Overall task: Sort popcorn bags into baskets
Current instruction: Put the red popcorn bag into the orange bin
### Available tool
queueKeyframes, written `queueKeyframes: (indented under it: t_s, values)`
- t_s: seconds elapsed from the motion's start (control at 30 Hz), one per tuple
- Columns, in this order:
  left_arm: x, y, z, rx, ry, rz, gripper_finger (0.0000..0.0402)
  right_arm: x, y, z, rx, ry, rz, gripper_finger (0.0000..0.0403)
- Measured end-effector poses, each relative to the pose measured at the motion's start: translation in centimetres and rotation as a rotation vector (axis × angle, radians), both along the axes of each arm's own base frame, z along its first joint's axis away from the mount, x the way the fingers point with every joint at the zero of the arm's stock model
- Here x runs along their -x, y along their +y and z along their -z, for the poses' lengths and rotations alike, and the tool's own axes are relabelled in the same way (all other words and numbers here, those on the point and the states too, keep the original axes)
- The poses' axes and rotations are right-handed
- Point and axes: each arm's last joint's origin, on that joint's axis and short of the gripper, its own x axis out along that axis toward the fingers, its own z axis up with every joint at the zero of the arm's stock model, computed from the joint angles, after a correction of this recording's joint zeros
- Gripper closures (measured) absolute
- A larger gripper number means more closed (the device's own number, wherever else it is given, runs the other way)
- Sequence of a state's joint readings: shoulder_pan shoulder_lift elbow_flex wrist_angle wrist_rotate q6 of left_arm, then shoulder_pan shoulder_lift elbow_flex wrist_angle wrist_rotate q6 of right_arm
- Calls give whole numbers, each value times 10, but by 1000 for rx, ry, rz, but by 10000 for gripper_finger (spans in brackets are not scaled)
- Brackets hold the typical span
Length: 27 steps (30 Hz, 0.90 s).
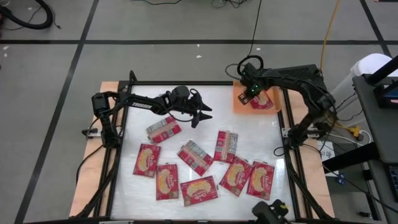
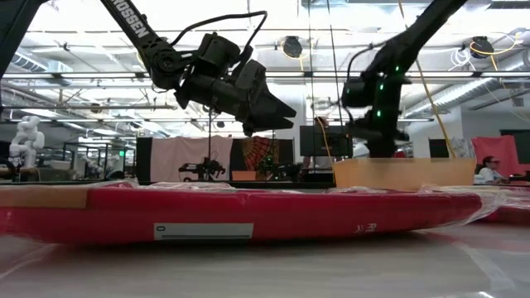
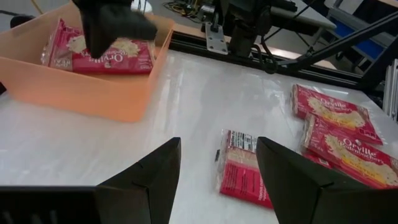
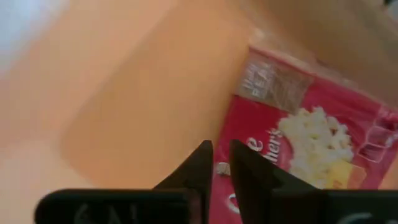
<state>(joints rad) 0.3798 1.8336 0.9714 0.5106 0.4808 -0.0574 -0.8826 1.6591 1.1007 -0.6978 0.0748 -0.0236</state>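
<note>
The orange tray [image 1: 239,107] sits at the table's far right corner. My right gripper [image 1: 247,94] reaches down into it and is nearly shut above a red popcorn bag [image 4: 311,137] lying picture-side up. My left gripper [image 1: 202,116] hovers open above the table's middle, well off the surface in the low view [image 2: 281,112], touching nothing. A bag with its grey-white panel up [image 3: 239,165] lies flat on the table below and ahead of it. Several more red bags [image 1: 199,190] lie flat across the near half of the table. My right gripper [image 4: 221,149] is over the popcorn bag with nothing between its two fingers, coming from above and pointing down. The bag sits inside the tray, tilted, one edge raised [image 3: 134,45] and its lower edge on the tray floor.
A black frame rail [image 1: 186,83] runs around the table, and the right arm's base [image 1: 298,134] stands at the right edge. A bag [image 2: 248,215] lies close in front of the low camera. Bare table [image 3: 186,93] lies between the left gripper and the tray wall [image 3: 81,93].
</note>
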Motion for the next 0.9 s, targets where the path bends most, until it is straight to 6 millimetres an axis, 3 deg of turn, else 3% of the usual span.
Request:
queueKeyframes:
  t_s: [0.23, 0.57, 0.77, 0.9]
  values:
    - [0, 0, 1, 3, 14, 0, 190, 13, -13, 21, 7, 171, 81, 389]
    - [1, 0, 3, 12, 35, 0, 190, 37, -17, 15, -8, 257, 181, 394]
    - [1, 0, 3, 12, 36, 0, 190, 15, -14, 10, -24, 29, 159, 394]
    - [1, 0, 3, 12, 36, 0, 190, -6, 0, 11, 3, 7, 74, 395]
